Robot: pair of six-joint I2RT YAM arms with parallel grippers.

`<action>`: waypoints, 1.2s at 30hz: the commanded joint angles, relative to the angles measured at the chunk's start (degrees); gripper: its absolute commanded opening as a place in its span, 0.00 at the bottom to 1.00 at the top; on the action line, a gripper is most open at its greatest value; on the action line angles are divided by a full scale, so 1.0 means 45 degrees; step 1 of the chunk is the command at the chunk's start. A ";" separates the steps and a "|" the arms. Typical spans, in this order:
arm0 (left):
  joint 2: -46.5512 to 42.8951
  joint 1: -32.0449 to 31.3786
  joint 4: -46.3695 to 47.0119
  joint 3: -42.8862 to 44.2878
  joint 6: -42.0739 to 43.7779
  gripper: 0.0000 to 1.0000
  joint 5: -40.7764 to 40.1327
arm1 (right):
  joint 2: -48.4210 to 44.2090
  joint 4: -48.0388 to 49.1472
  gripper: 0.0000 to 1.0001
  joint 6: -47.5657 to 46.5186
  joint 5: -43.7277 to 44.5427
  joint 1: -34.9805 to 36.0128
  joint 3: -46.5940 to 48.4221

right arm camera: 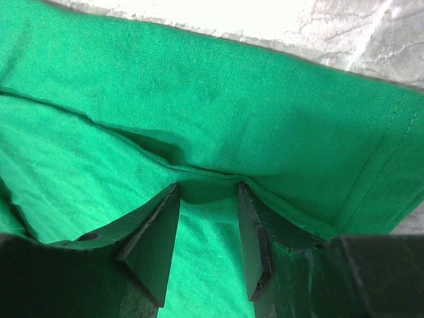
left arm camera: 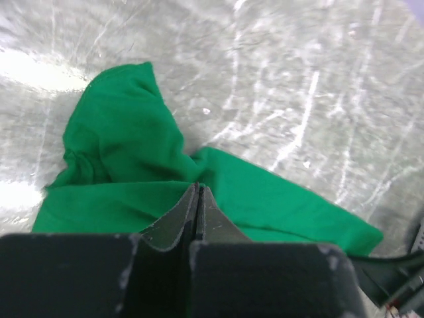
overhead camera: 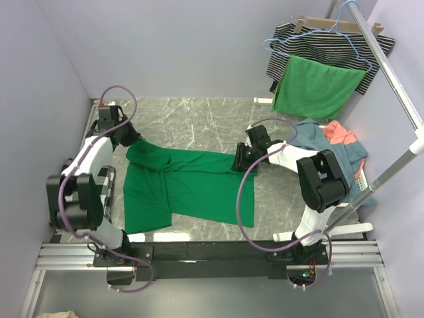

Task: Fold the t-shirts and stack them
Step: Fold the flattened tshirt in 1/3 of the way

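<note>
Across the middle of the desk (overhead camera: 199, 119) lies the green t-shirt (overhead camera: 192, 189), mostly flat, with one side doubled over and a sleeve bunched at its far left corner. My right claw (right arm camera: 205, 245) sits at the shirt's right end. Its jaws are parted to a moderate gap and straddle the raised edge of a folded layer, with nothing pinched yet. My left claw (left arm camera: 197, 199) is at the far left corner, its fingers pressed tight together over a crease. Whether a thin layer is caught between them I cannot tell.

To fold well, I judge I should close the right claw on that edge alone, taking the top layer and not the one beneath. Then I should lift both ends level and together so the cloth carries over without dragging or twisting. The bunched sleeve wants flattening first, or the fold will come out lumpy.

From above I see the shirt's whole outline and where both claws stand on it. I also see the blue t-shirt (overhead camera: 311, 132) and the coral t-shirt (overhead camera: 339, 134) heaped at the desk's right side; neither wrist view shows those. Only the right wrist view shows the layer edge between my fingers, and only the left shows the sleeve's wrinkles. Farther off, on the rack (overhead camera: 391, 73), hang a striped garment (overhead camera: 331, 43) and a brighter green cloth (overhead camera: 315, 89), which are no part of the job.
</note>
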 commanded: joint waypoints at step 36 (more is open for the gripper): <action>-0.5258 -0.0218 -0.7872 -0.2654 0.0856 0.01 -0.1700 | -0.3431 -0.1600 0.34 0.1924 0.5240 -0.0418 -0.2965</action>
